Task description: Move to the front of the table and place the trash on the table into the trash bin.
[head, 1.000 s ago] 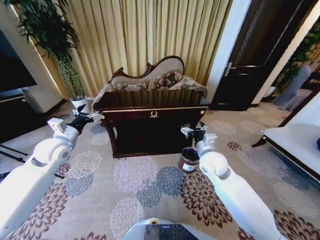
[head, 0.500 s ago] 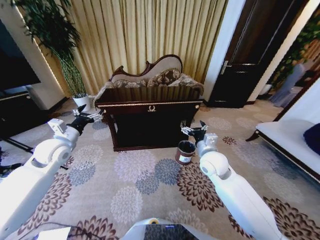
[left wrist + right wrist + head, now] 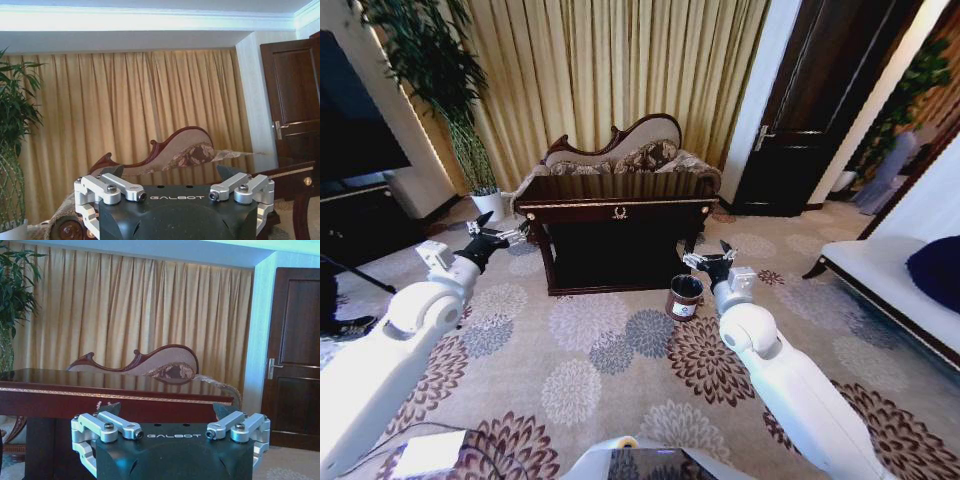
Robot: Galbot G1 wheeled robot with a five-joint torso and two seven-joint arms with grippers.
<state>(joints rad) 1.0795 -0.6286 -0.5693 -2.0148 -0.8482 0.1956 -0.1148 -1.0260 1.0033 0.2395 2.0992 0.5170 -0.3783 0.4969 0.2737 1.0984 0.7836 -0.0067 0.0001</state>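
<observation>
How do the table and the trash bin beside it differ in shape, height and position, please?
The table is wide and rectangular with gold trim and a gold emblem; the trash bin is small and round with a white label. The table stands much taller; the trash bin sits low on the carpet by its front corner on the robot's right. The bin lies nearer the right gripper. Both are dark brown.

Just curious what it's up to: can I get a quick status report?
Left gripper and right gripper open, empty, held out front. Table ahead, bin on carpet by its right leg. Carpet between looks bare.
</observation>
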